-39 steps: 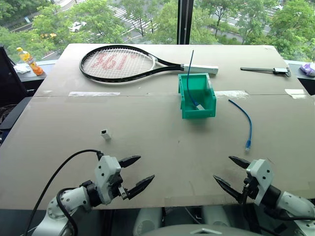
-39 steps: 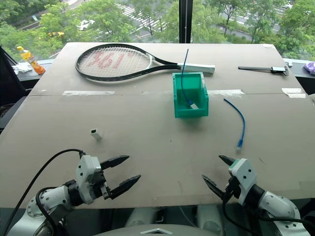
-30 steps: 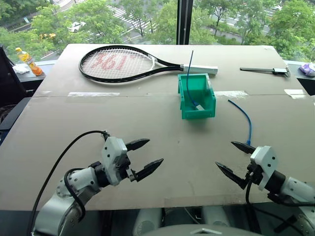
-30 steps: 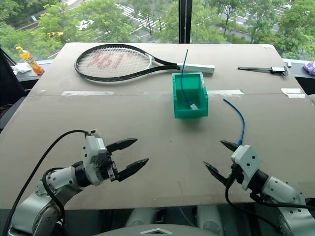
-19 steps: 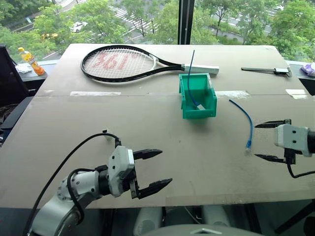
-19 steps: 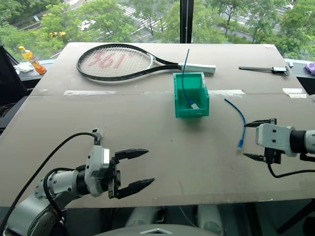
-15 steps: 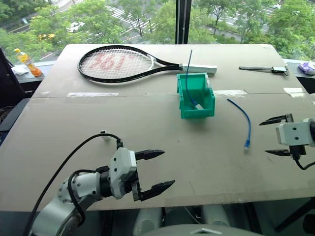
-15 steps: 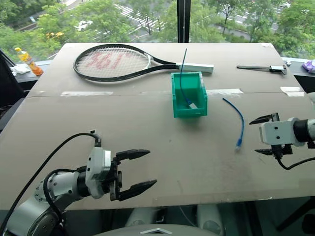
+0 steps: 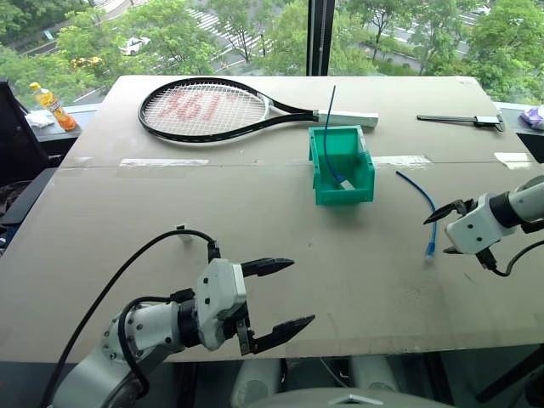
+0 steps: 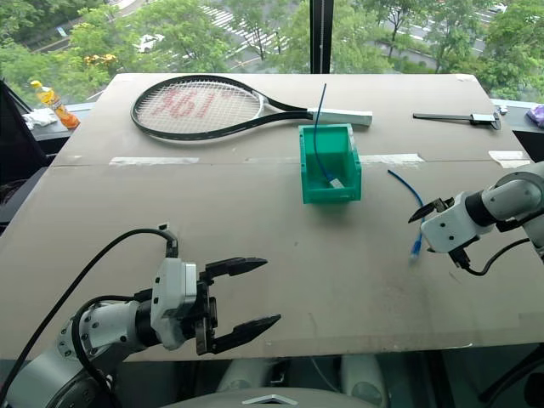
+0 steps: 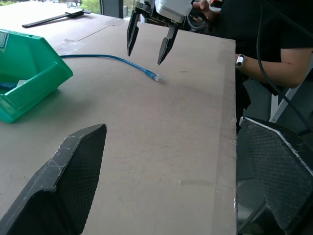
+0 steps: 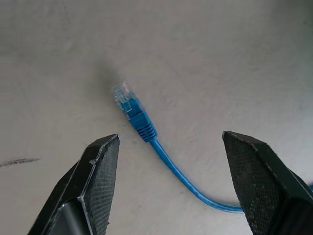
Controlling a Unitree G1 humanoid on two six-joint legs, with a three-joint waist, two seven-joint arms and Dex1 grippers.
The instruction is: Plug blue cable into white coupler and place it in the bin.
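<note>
The blue cable (image 9: 416,187) lies curved on the table right of the bin (image 9: 344,191), its clear plug (image 12: 121,93) at the near end. My right gripper (image 12: 170,136) points down over that plug end, open, one finger on each side of the cable and apart from it. The white coupler (image 9: 180,229) stands on the table at the left, partly behind my left arm's black hose. Near the table's front edge my left gripper (image 9: 303,292) hangs open and empty, pointing right; from its wrist the right gripper (image 11: 145,56) is seen above the plug (image 11: 154,76).
A second, straighter blue cable (image 9: 327,119) stands up out of the bin. A racket (image 9: 204,109) lies at the back left, a black tool (image 9: 459,121) at the back right, a bottle (image 9: 53,104) off the table's left. A person (image 11: 274,44) sits by the table's right edge.
My right gripper swung from the front edge out to the right, turned downward, and came in over the cable's plug end. My left gripper shifted a little toward the middle.
</note>
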